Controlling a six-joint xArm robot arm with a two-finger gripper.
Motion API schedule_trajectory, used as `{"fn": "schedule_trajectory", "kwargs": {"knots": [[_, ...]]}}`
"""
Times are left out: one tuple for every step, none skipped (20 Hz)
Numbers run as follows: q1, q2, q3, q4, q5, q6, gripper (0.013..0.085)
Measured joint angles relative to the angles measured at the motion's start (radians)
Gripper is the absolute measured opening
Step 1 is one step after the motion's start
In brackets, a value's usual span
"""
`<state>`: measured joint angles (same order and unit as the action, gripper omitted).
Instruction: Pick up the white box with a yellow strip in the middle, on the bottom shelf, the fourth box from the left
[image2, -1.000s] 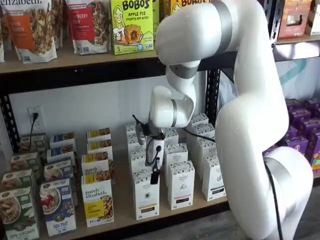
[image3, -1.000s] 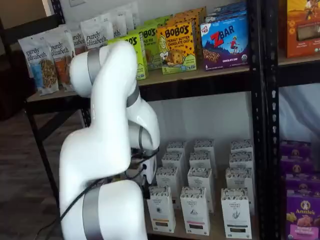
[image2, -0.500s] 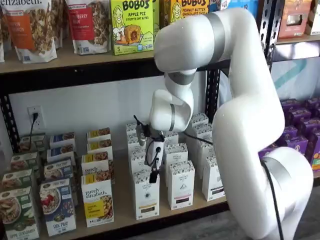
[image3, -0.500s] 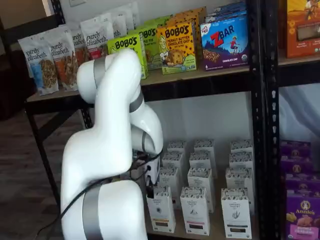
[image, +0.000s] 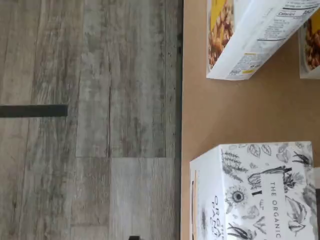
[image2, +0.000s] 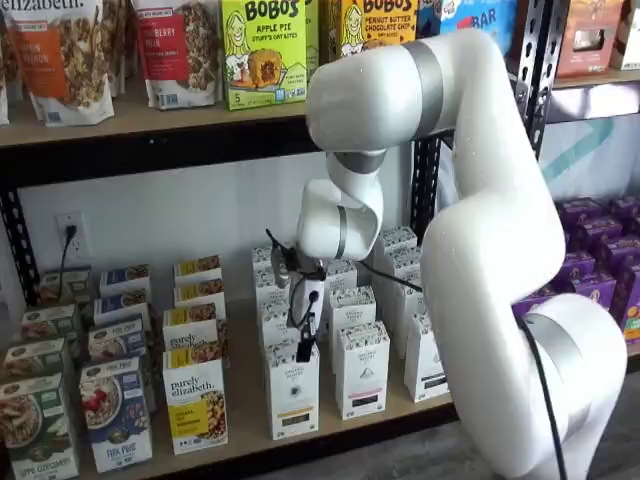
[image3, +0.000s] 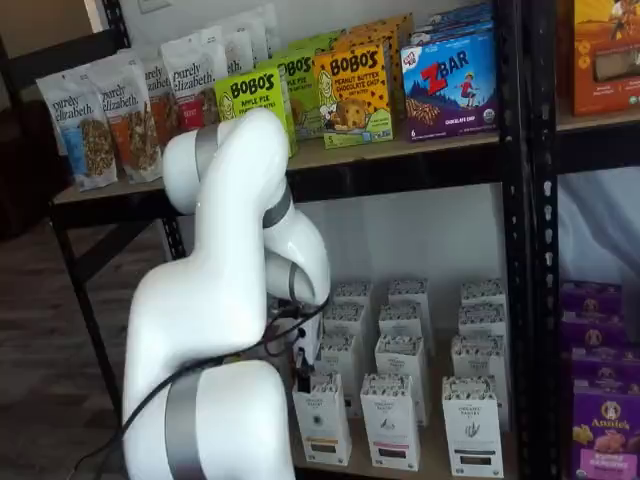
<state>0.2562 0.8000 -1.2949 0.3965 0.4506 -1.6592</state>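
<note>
White box at the front edge, gripper just above it

White box (image2: 293, 392) stands upright at the front of its row on the bottom shelf (image2: 245, 400), with the gripper (image2: 306, 350) hanging right over its speckled top. Only the dark fingers show, seen side-on with a cable looping beside them, so I cannot tell whether they are apart or together; nothing is between them. In a shelf view the same box (image3: 322, 419) sits just beside the arm's lower body, the fingers (image3: 303, 378) touching or almost touching its top edge. The wrist view shows the box top (image: 260, 192) with its leaf drawings near the shelf's front edge (image: 192, 120), grey plank floor (image: 90, 120) past it. The yellow-fronted box (image2: 195, 400) stands beside the white one, a bare strip of shelf between them.
</note>
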Motion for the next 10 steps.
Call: {"fn": "schedule_trajectory", "kwargs": {"knots": [[-0.003, 0.003, -0.008, -0.004, 0.01, 0.002, 0.085], [-0.007, 0.006, -0.016, -0.013, 0.021, 0.007, 0.085], [-0.009, 0.008, -0.02, -0.02, 0.025, 0.01, 0.085], [-0.011, 0.01, -0.023, -0.023, 0.028, 0.011, 0.085], [-0.014, 0.013, -0.026, -0.024, 0.03, 0.01, 0.085], [-0.015, 0.016, -0.027, -0.025, 0.028, 0.01, 0.085], [-0.016, 0.019, -0.028, -0.024, 0.021, 0.008, 0.085], [-0.015, 0.023, -0.028, -0.018, 0.012, 0.001, 0.085], [-0.013, 0.03, -0.029, 0.006, -0.008, -0.018, 0.085], [-0.012, 0.032, -0.029, 0.015, -0.016, -0.027, 0.085]]}}
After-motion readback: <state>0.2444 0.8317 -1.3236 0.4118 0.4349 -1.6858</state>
